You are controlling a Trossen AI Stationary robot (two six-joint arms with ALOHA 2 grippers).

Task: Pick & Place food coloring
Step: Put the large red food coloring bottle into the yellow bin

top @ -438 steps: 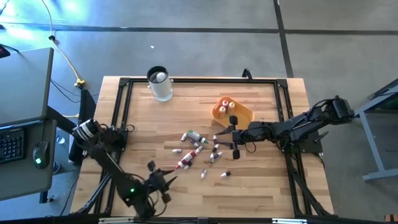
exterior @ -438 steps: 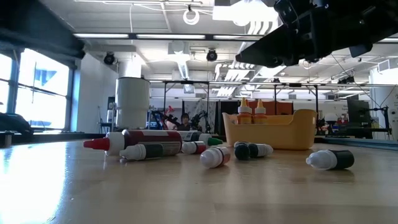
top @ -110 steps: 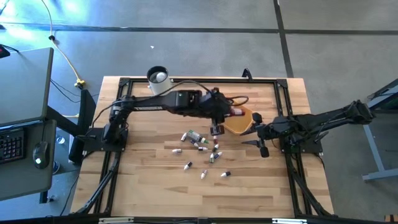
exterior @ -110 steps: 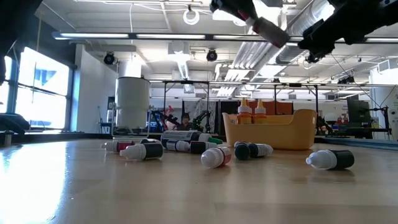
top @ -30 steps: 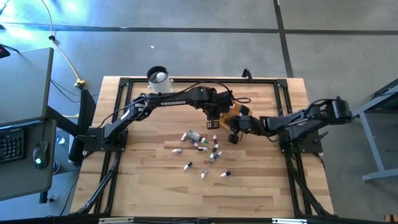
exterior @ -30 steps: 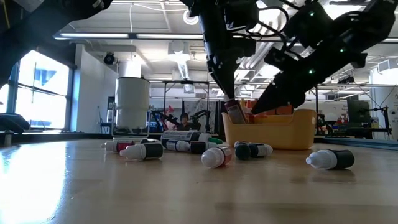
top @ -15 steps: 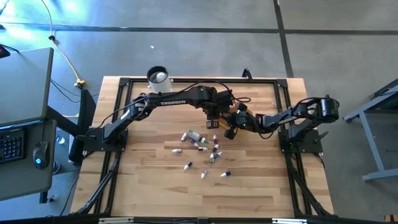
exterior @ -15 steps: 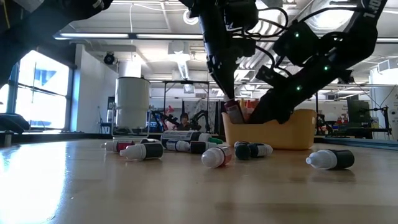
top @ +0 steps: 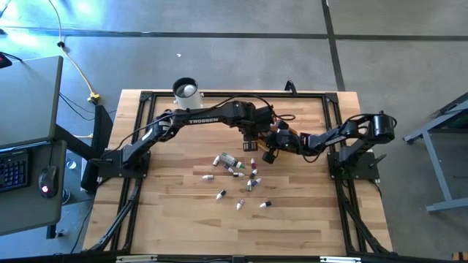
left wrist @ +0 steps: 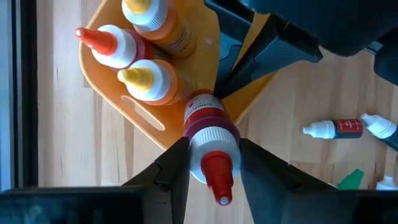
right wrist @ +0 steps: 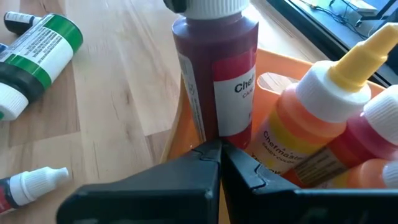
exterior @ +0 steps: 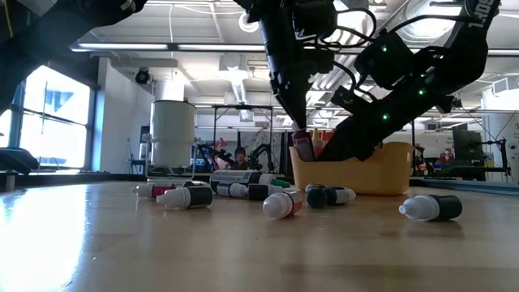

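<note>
A dark-red food coloring bottle (left wrist: 202, 115) with a white collar and red tip hangs tilted at the near left corner of the orange-yellow tray (left wrist: 138, 114). My left gripper (left wrist: 213, 163) is shut on it from above. My right gripper (right wrist: 217, 149) is shut, its tips against the bottle's lower body. Three more bottles (left wrist: 149, 81) stand upright in the tray. Several small bottles (top: 230, 161) lie on their sides on the wood in front of the tray. In the low view the held bottle (exterior: 302, 146) sits at the tray's left end. My left gripper pinches the bottle's white cap collar (left wrist: 211, 143) between its two fingers, coming from above and pointing down. The bottle hangs below the fingers, tilted, its lower end at the tray's corner. My right gripper touches the bottle's lower body (right wrist: 217, 127) with its shut fingertips (right wrist: 208, 152). It comes slanting down from the table's right, across the tray's rim.
A tall white cup (top: 186, 91) stands at the far left of the table. Loose bottles (exterior: 284, 203) and one farther right (exterior: 430, 208) lie in front of the tray. A black frame runs round the table's edges. Bare wood lies toward the near edge.
My right gripper has gone toward the table's left, across the tray, until its tips reach the red bottle. My left gripper and the bottle have stayed at the tray's corner.
</note>
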